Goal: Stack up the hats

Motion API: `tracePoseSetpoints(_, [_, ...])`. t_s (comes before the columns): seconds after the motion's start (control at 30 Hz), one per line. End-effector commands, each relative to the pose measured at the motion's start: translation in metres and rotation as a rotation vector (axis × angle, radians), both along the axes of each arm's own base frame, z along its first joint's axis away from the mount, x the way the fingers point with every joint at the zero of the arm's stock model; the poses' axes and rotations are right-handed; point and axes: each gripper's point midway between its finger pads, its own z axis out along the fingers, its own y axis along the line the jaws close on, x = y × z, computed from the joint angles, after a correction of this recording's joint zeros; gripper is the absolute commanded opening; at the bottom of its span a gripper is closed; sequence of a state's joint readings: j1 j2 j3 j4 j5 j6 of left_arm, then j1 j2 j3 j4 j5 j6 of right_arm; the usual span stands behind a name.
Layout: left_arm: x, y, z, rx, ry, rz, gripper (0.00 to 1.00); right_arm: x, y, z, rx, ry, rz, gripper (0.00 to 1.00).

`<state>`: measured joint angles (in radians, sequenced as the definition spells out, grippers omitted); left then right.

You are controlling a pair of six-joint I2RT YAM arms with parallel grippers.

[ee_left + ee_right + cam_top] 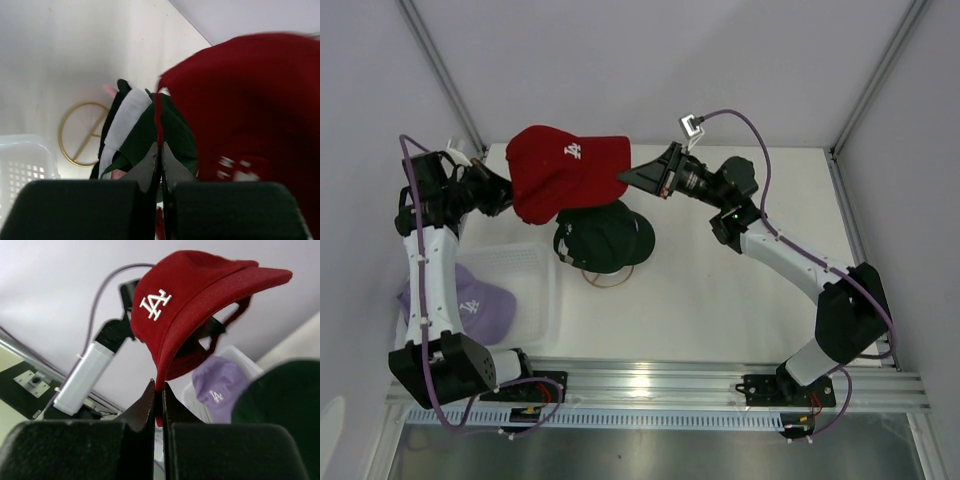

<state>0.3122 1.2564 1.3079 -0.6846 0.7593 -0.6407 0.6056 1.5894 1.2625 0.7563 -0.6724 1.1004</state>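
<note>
1. Left gripper [508, 196] is pinched tight on one edge of the red cap [565, 170], probably the rear rim, though the wrist view is blurred.
2. Right gripper [628, 177] is clamped on the brim side. The cap hangs in the air between the two.
3. Cap's long axis runs left-right, gripper to gripper.
4. Stack [605, 240], dark green on top, sits on the gold stand [607, 281], below the cap and slightly toward the right arm.
5. Lavender cap [470, 300] lies in the basket [535, 262] by the left arm.

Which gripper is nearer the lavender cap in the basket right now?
Left. The left gripper, shut on the red cap, sits just past the far edge of the basket holding the lavender cap. The right gripper, pinching the red cap's opposite edge, is much farther right.
</note>
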Motion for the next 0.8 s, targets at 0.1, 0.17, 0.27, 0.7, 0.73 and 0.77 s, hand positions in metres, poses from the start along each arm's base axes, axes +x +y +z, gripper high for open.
tracePoseSetpoints(0.1, [-0.017,0.015,0.027,0.213,-0.083,0.045,0.01,-0.013,-0.044,-0.019,-0.054,-0.044,-0.089,0.0])
tracePoseSetpoints(0.17, [-0.025,0.012,0.031,0.263,-0.084,0.025,0.01,-0.013,-0.06,-0.027,-0.072,-0.033,-0.127,0.0])
tracePoseSetpoints(0.27, [-0.034,0.01,0.032,0.343,-0.067,0.016,0.01,-0.011,-0.09,-0.046,-0.083,-0.009,-0.207,0.0])
tracePoseSetpoints(0.7, [-0.039,-0.004,0.007,0.491,0.059,-0.011,0.01,-0.003,-0.115,-0.125,-0.088,0.159,-0.261,0.0])
tracePoseSetpoints(0.73, [-0.039,-0.003,0.003,0.494,0.07,-0.004,0.01,-0.002,-0.114,-0.126,-0.082,0.155,-0.262,0.0])
tracePoseSetpoints(0.77, [-0.038,0.0,0.001,0.504,0.077,0.009,0.01,0.003,-0.113,-0.136,-0.089,0.18,-0.265,0.0])
